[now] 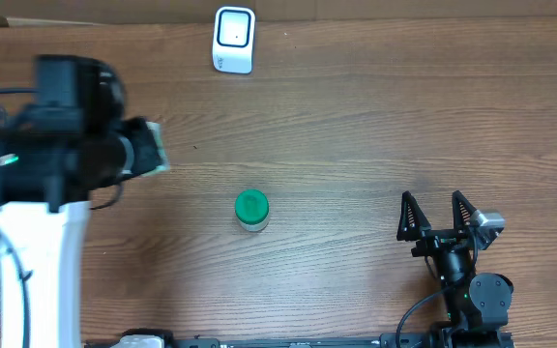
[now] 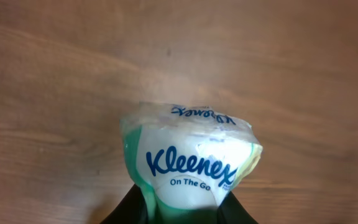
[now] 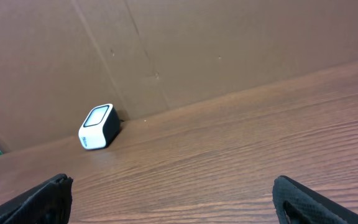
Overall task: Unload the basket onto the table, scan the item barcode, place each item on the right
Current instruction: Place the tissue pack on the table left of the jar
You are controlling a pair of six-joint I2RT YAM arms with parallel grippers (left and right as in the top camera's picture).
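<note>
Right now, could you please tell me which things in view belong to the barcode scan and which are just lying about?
For the job:
Kleenex pack, in the left gripper, jaws shut on it
white scanner

Lying about:
green-lidded jar
right gripper, jaws open and empty

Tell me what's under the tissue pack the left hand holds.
Bare wooden table shows around the tissue pack, held above it by the left hand. The patch straight beneath the pack is covered, so I cannot tell.

The left gripper point(image 2: 182, 210) pinches a Kleenex tissue pack point(image 2: 191, 155) (On The Go print facing camera) over the wooden table point(image 2: 55, 74)
</note>
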